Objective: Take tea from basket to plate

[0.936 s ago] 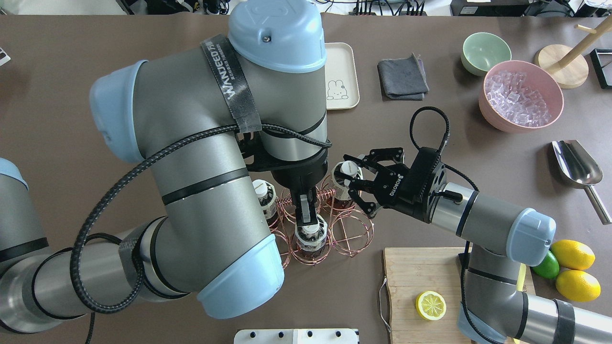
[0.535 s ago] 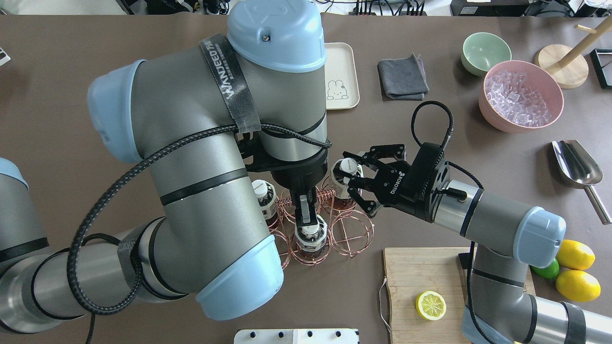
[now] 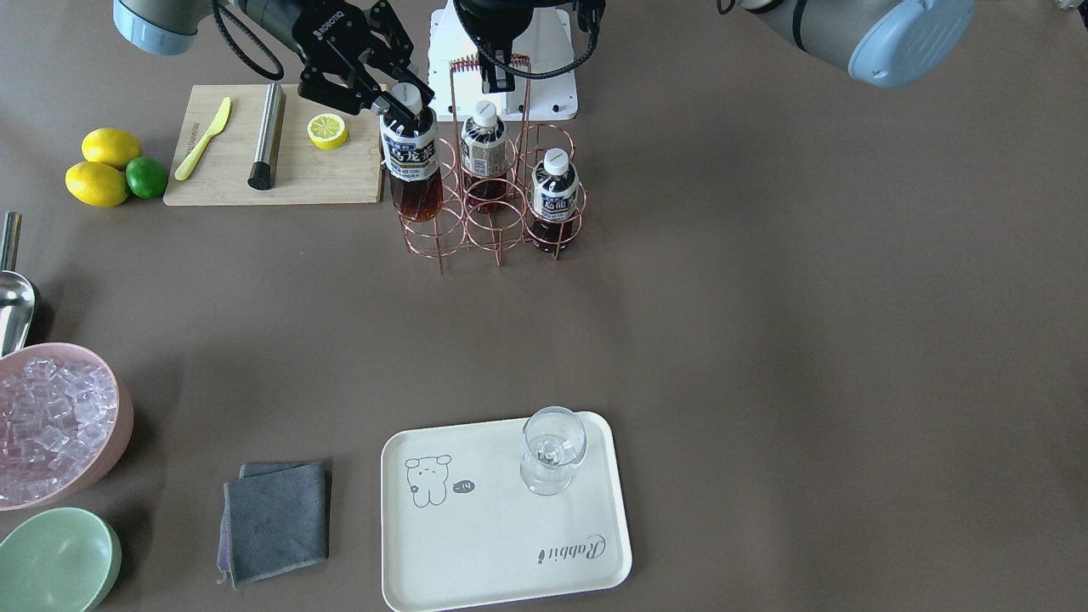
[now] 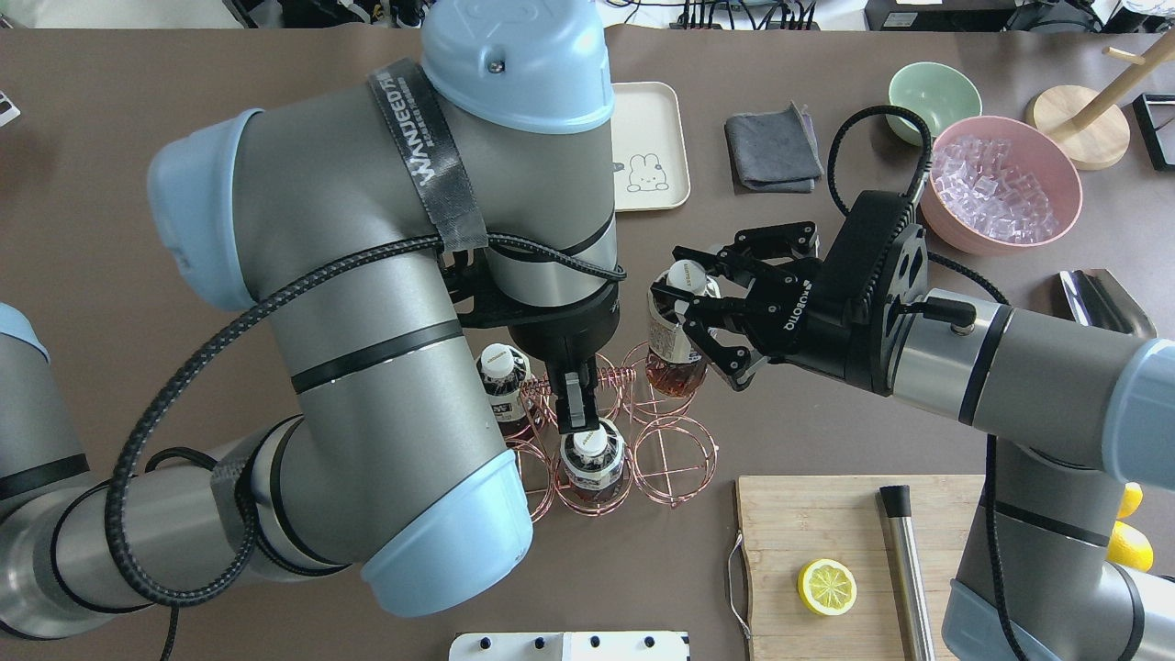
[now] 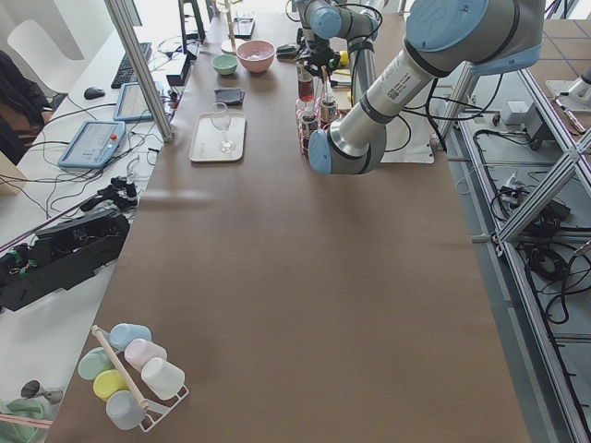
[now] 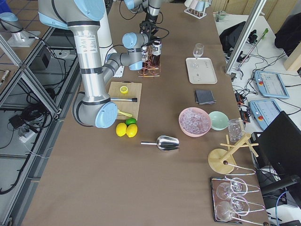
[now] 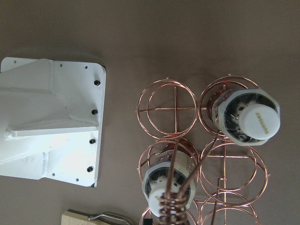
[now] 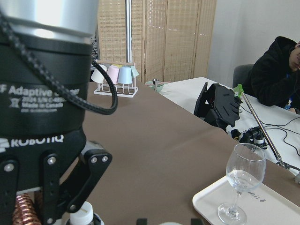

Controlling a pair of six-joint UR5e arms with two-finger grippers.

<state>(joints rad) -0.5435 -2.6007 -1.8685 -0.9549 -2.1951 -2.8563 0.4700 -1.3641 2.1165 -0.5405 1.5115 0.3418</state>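
Right claw [image 4: 681,292]: pinched shut on the tea's [image 3: 410,161] white cap [image 4: 687,274].
Tea: raised over the basket's [image 3: 500,223] corner ring; hard to tell whether its base is clear.
Left claw [image 4: 576,408]: closed on the handle coil [image 4: 617,375], fingertips mostly hidden.
Plate [image 3: 501,544]: well apart, half-hidden overhead.

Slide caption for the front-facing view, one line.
Right gripper holds one tea bottle by its cap, partly raised from the basket; plate with wine glass waits.
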